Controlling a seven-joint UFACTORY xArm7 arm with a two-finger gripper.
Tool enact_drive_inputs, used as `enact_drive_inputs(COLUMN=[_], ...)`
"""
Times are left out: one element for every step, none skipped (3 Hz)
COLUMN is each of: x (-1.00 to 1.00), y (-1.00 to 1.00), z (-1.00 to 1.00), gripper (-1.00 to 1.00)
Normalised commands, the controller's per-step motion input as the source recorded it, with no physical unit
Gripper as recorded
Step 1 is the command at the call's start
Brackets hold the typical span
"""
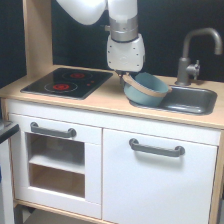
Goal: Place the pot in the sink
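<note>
Exterior view. The white arm's gripper (126,75) holds the small round light blue-grey pot with tan rim band (145,89) by its rim. The pot is tilted and hangs at the left edge of the dark grey rectangular metal sink (192,100); the rest of the basin lies open toward the right. The light wood countertop (107,97) also carries a black two-ring hob (67,82) and a grey tap (192,55). The arm is cut off above.
</note>
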Motion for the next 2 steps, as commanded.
enact_drive_inputs(x=[1.00,0.86], y=[1.00,0.78], z=[-0.20,-0.02], gripper=[0.47,0.78])
